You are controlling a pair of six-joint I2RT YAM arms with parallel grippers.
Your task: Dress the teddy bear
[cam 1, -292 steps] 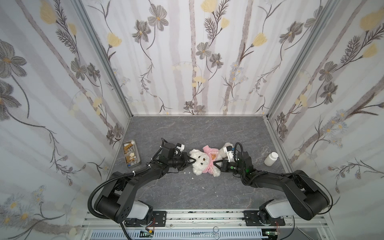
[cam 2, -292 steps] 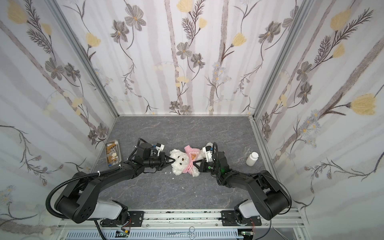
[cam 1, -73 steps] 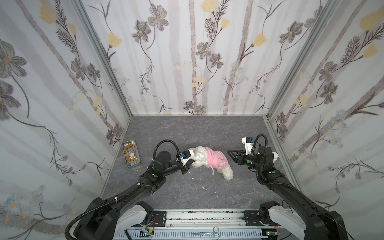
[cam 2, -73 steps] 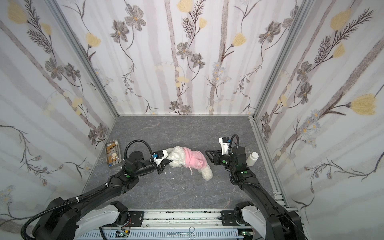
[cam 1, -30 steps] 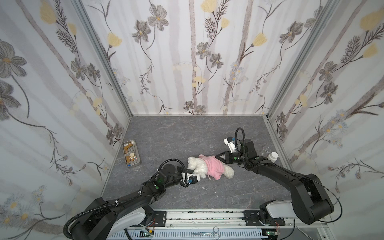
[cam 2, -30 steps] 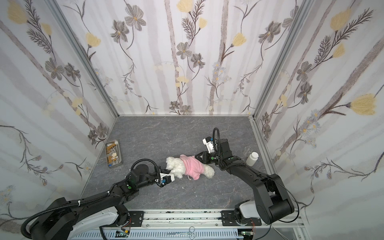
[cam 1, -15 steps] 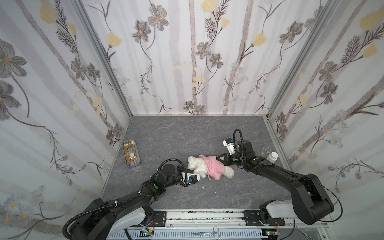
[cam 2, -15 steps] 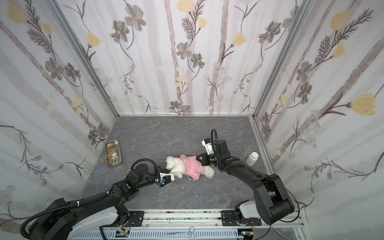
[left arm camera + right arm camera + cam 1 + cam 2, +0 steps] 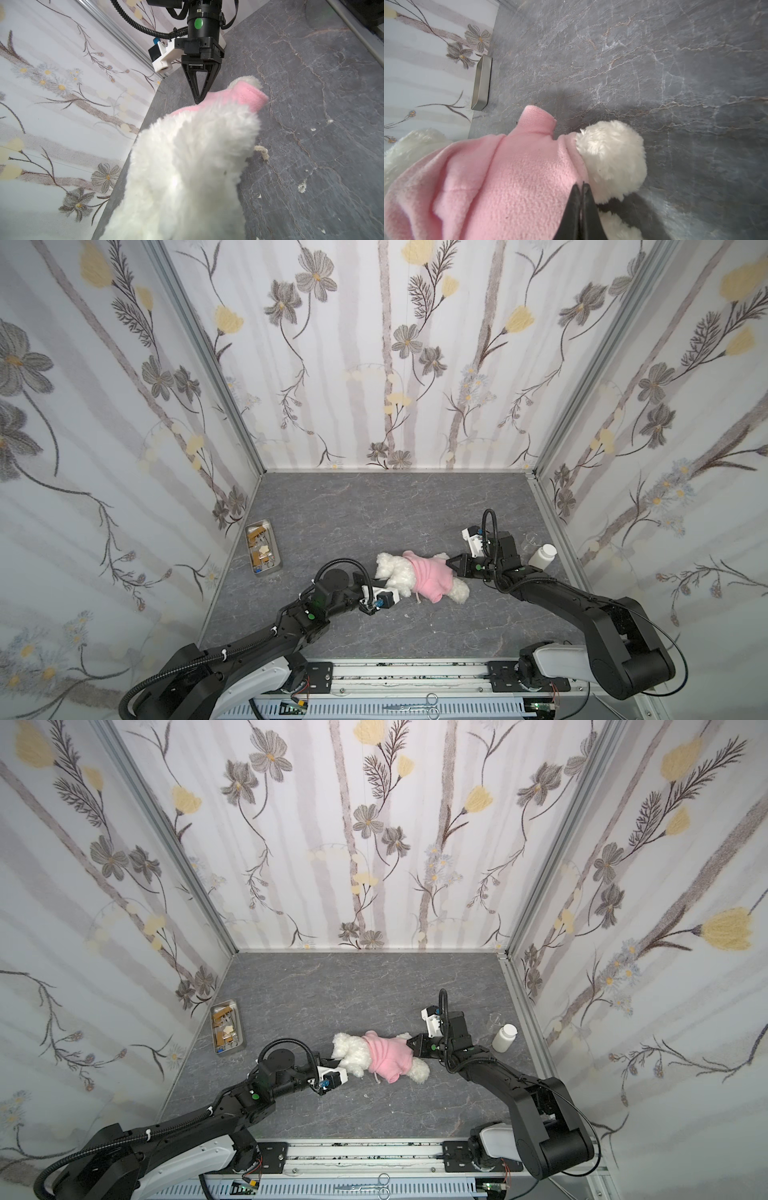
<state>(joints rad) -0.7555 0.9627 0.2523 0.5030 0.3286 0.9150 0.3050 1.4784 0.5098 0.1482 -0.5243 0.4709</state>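
Observation:
The white teddy bear (image 9: 390, 568) (image 9: 347, 1050) lies on its side on the grey table, head to the left, wearing a pink hoodie (image 9: 430, 578) (image 9: 388, 1056) over its body. My left gripper (image 9: 398, 591) (image 9: 352, 1072) is shut on the bear's head. In the left wrist view white fur (image 9: 187, 166) fills the foreground and hides that gripper's jaws. My right gripper (image 9: 451, 566) (image 9: 581, 187) is shut, its tips pinching the hoodie's hem (image 9: 571, 162) beside a white leg (image 9: 610, 158). The left wrist view shows my right gripper's tip (image 9: 197, 99) on the pink cloth (image 9: 245, 95).
A metal tray (image 9: 274, 568) with small parts stands by the left wall, also seen in the right wrist view (image 9: 481, 83). A white bottle (image 9: 542, 556) and a small clear glass (image 9: 530, 539) stand near the right wall. The hoodie's drawstring end (image 9: 262, 151) lies on the table.
Over the last second my right gripper's jaws have closed at the hoodie's hem. The bear and my left gripper have stayed where they were.

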